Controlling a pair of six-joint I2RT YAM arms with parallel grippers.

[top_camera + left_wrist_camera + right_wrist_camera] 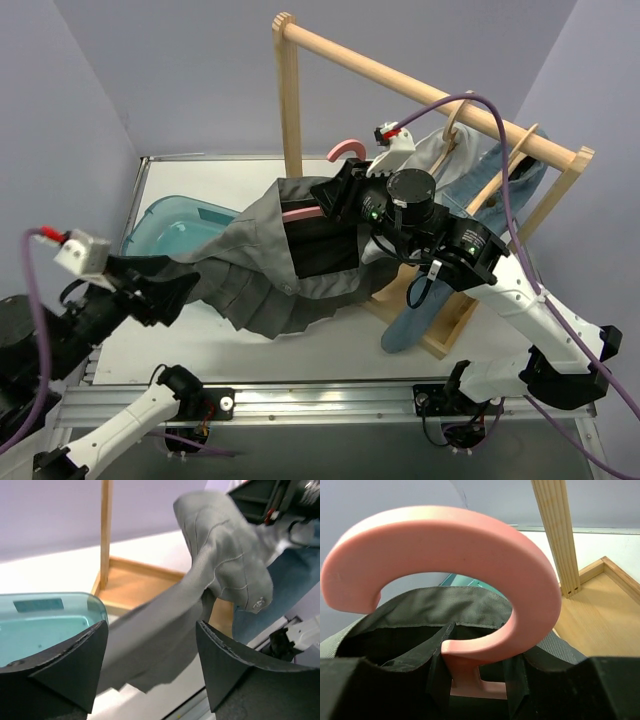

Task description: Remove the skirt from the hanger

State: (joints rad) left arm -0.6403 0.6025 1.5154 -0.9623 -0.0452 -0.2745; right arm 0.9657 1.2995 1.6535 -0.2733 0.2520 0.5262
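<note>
White worktop (330,345) carries a wooden clothes rail (430,88) towards its far right corner, with jeans (420,310) hanging from it. The grey pleated skirt (255,255) hangs in the air above the middle of the worktop. Its long axis slants from the waistband by the rail's post down to the hem near the left edge, over a teal tub (160,222).

The waistband sits on the pink hanger (520,590), and the right gripper (338,198) is clamped on the hanger's neck just under the hook. The left gripper (151,626) is at the hem end, with its jaws spread wide. Cloth runs loosely between them and is not pinched.

The left arm is the nearer one to the free cloth. Pulling the skirt off likely means closing on that hem and drawing it down and left, along the skirt's length and away from the hanger.
</note>
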